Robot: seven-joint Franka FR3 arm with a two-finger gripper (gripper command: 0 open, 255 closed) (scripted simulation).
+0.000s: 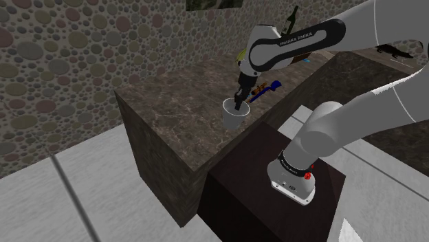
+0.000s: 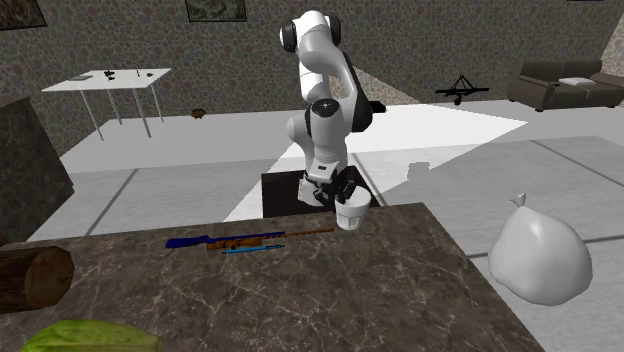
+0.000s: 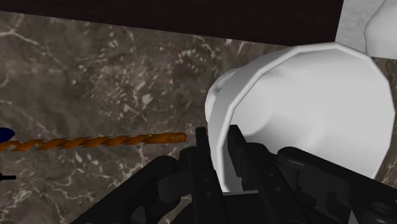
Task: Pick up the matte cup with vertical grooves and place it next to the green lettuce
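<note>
As viewed from the shoulder camera, noted gripper (image 1: 238, 102) reaching down into a plain white cup (image 1: 232, 117) at the edge of a dark marbled counter (image 1: 172, 117), on the side closest to the dark box stand (image 1: 254, 185). Checked in wrist view: gripper clamped on the cup's wall, with one finger (image 3: 236, 149) inside the bowl and the other outside the rim. Could not tell whether cup base rests on the counter or hangs just clear of it. Logged cup as smooth white with a faceted rim. Logged on the counter a thin orange twisted rod (image 3: 95, 141), tip near the cup but not touching, and beside it a long blue toy rifle. Found green lettuce (image 2: 90, 337) at the counter's near left corner in the second exterior view, well apart from the cup, with a brown log-like cylinder (image 2: 35, 278) near it at the left edge. Recorded room: pebble-patterned walls (image 1: 69, 62), pale grey tiled floor (image 1: 69, 179), lumpy white sack (image 2: 540, 255) past the counter's right edge in the second exterior view, white table (image 2: 105, 85) by the far wall, dark sofa (image 2: 565, 80) at far right.
</note>
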